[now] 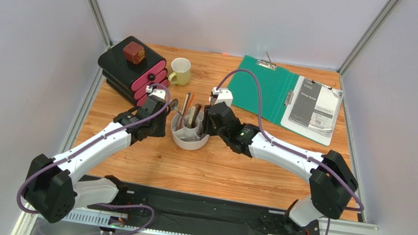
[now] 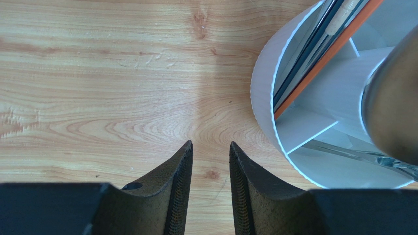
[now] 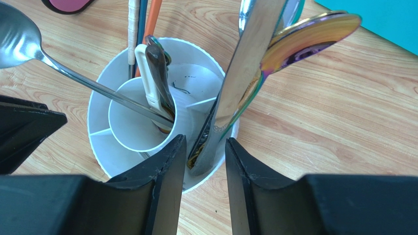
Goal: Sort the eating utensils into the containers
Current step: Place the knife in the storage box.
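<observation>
The round white holder (image 1: 190,136) stands mid-table with several utensils upright in its compartments. In the right wrist view the holder (image 3: 105,93) holds a silver spoon (image 3: 19,34) leaning left, a white ceramic spoon (image 3: 145,73), a dark brown spoon (image 3: 159,73), a silver handle (image 3: 245,63), an iridescent spoon (image 3: 309,34) and orange and white chopsticks (image 3: 152,14). My right gripper (image 3: 205,139) is open and empty above the holder's right rim. My left gripper (image 2: 211,144) is open and empty over bare wood, just left of the holder (image 2: 262,98). In the top view both grippers flank the holder.
A pale yellow mug (image 1: 179,71) stands behind the holder. A black and pink stack (image 1: 138,76) with a red-brown cube (image 1: 133,52) on it is at the back left. A green clipboard folder (image 1: 269,89) with papers (image 1: 314,109) lies at the back right.
</observation>
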`<action>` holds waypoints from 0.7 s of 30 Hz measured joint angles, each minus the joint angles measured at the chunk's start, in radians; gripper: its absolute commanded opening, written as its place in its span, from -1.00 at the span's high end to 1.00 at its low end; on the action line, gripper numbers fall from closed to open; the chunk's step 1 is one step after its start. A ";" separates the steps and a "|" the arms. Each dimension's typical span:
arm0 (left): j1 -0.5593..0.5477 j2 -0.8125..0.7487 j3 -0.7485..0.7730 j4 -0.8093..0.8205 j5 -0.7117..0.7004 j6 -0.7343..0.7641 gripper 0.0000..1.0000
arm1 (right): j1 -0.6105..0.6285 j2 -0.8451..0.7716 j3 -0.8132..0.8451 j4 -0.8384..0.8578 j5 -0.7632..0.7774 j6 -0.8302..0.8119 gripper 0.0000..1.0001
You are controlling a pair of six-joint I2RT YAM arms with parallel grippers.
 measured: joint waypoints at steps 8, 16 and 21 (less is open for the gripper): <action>0.000 -0.014 0.000 -0.005 -0.007 -0.004 0.16 | 0.000 -0.078 -0.012 -0.045 0.014 -0.005 0.14; 0.000 -0.148 0.009 -0.136 -0.123 -0.077 0.04 | -0.092 -0.249 0.104 -0.192 0.006 -0.016 0.13; 0.000 -0.336 0.082 -0.197 -0.144 -0.111 -0.02 | -0.327 -0.432 0.115 -0.286 -0.020 0.013 0.12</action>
